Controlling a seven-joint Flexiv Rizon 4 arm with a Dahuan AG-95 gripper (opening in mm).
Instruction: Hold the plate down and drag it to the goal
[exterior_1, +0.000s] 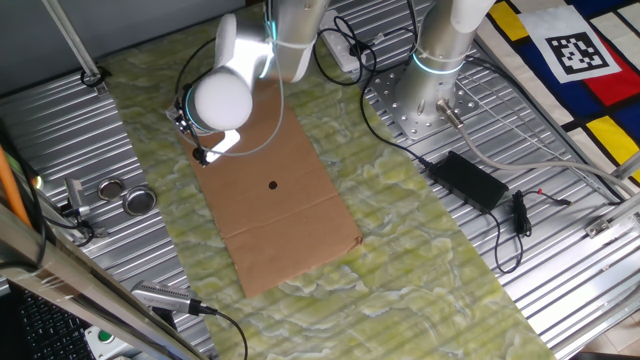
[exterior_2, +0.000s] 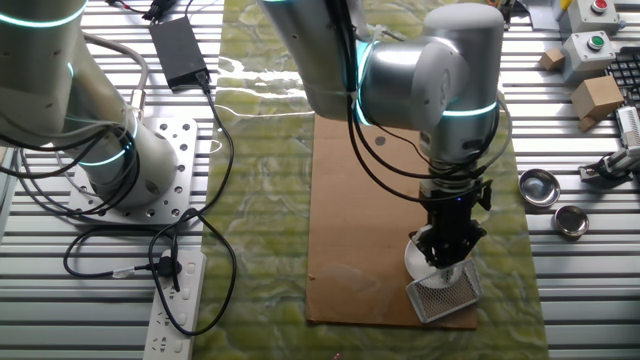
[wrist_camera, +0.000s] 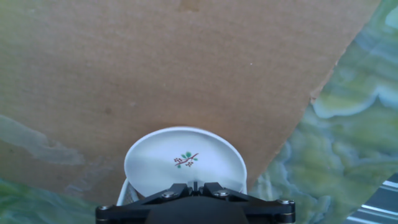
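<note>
The plate (wrist_camera: 180, 160) is a small white disc with a little twig print, lying on the brown cardboard sheet (wrist_camera: 186, 62) near its corner. My gripper (wrist_camera: 196, 185) is shut, fingertips together, pressing down on the plate's near part. In the other fixed view the gripper (exterior_2: 446, 264) is tilted on the plate (exterior_2: 414, 256), which lies right against the goal (exterior_2: 447, 297), a silvery metal mesh rack at the sheet's near edge. In one fixed view the arm's head hides most of the plate (exterior_1: 226, 142).
Two silvery metal lids (exterior_2: 540, 186) (exterior_2: 571, 221) lie on the ribbed table right of the sheet. A black dot (exterior_1: 273, 184) marks the cardboard. A second arm's base (exterior_1: 430, 95), a power adapter (exterior_1: 470, 180) and cables lie beyond the green mat.
</note>
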